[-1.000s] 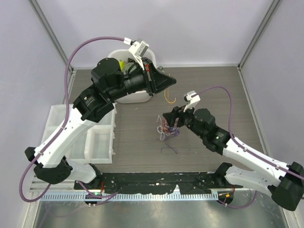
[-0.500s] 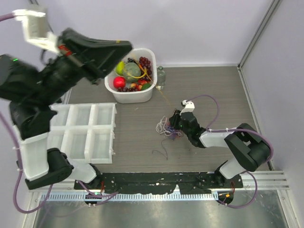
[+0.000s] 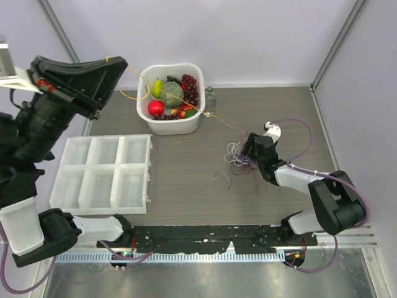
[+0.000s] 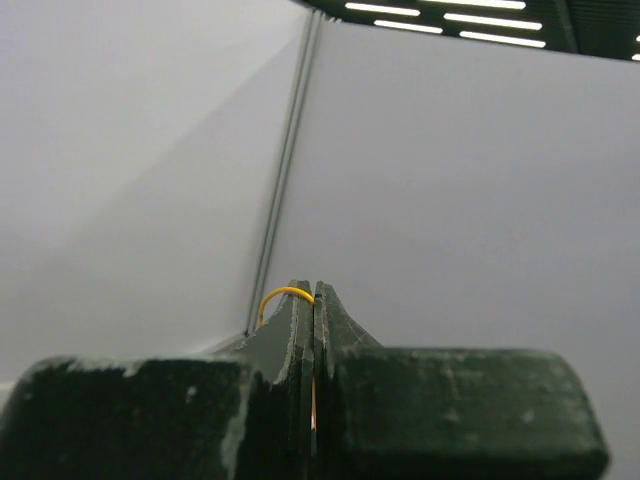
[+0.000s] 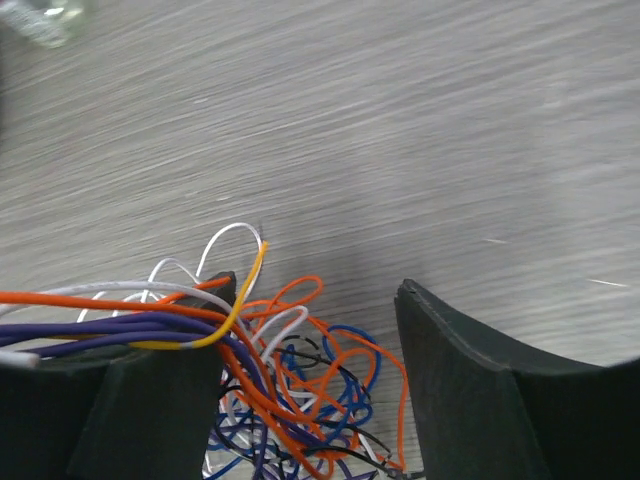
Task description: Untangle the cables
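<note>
Left wrist view: the left gripper (image 4: 313, 300) is clamped on a yellow cable (image 4: 283, 293) (only a small loop shows). The top view alone shows it stretching over the fruit tub (image 3: 162, 129) to the cables (image 3: 237, 156) on the worktop (image 3: 186, 205), where the right gripper (image 5: 315, 288) stands apart. Compared with before, the cables sit further right.

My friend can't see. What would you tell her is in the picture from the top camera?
The left gripper, held high, pinches a yellow cable that stretches over a white tub of fruit down to the tangle of cables on the table, where the right gripper sits. A white tray with compartments lies on the left.
</note>
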You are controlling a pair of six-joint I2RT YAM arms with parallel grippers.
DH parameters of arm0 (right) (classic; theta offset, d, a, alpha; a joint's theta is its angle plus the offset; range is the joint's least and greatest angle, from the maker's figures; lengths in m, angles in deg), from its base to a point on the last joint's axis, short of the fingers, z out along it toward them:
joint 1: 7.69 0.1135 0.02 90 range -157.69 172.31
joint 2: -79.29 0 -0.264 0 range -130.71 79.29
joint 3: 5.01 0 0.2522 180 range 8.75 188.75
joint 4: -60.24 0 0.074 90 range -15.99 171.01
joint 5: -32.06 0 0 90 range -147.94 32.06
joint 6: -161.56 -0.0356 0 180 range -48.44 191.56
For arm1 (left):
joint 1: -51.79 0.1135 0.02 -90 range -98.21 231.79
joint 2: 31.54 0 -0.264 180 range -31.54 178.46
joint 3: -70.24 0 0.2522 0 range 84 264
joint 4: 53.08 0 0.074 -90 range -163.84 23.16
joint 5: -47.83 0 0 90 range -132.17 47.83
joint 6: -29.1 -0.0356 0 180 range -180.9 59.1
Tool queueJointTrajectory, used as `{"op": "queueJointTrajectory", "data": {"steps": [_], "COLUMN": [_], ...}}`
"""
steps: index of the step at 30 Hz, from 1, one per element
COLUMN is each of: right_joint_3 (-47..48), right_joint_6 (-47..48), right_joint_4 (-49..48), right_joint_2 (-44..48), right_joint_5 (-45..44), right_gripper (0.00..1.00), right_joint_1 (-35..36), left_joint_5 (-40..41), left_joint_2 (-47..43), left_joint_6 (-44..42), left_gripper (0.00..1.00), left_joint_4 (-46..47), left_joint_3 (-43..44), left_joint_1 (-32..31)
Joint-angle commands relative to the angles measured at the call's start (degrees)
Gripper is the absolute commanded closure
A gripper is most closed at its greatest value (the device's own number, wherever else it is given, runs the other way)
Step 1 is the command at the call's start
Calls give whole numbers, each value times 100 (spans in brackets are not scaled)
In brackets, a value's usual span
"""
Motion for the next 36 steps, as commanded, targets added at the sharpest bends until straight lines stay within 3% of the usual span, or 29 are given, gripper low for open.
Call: {"op": "queueJointTrajectory", "data": {"steps": [1, 7, 11, 13, 18, 23, 26, 31, 36], "right_joint_3": [243, 304, -56, -109, -205, 57, 208, -73, -170], "right_joint_6": [-318, -470, 251, 496, 552, 446, 454, 472, 446], "right_joint_4": [790, 1082, 45, 71, 536, 1693, 2083, 1470, 1442], "right_joint_2": [12, -129, 151, 406, 1371, 2032, 2068, 1683, 1488], "right_joint_5": [-711, -160, 2437, 3004, 2962, 1482, 1133, 1563, 1573], "right_gripper": [26, 23, 23, 23, 23, 21, 21, 21, 21], "right_joint_1": [-319, -865, -760, -444, 58, 49, 14, 14, -3], "left_joint_5": [536, 1071, 827, 476, 395, 958, 941, 958, 1072], "left_joint_2": [-133, -467, -573, -521, -301, -519, -757, -1074, -1065], "left_joint_6": [-326, -502, -152, 121, 324, 245, 341, 316, 429], "left_gripper": [100, 100, 100, 100, 100, 100, 100, 100, 100], "left_joint_4": [-184, -237, -70, 79, 238, 80, -69, -341, -685], "left_joint_3": [-150, -333, -1193, -1799, -3031, -4243, -4736, -4563, -4403], "left_joint_1": [1, 1, 1, 1, 1, 1, 1, 10, 10]}}
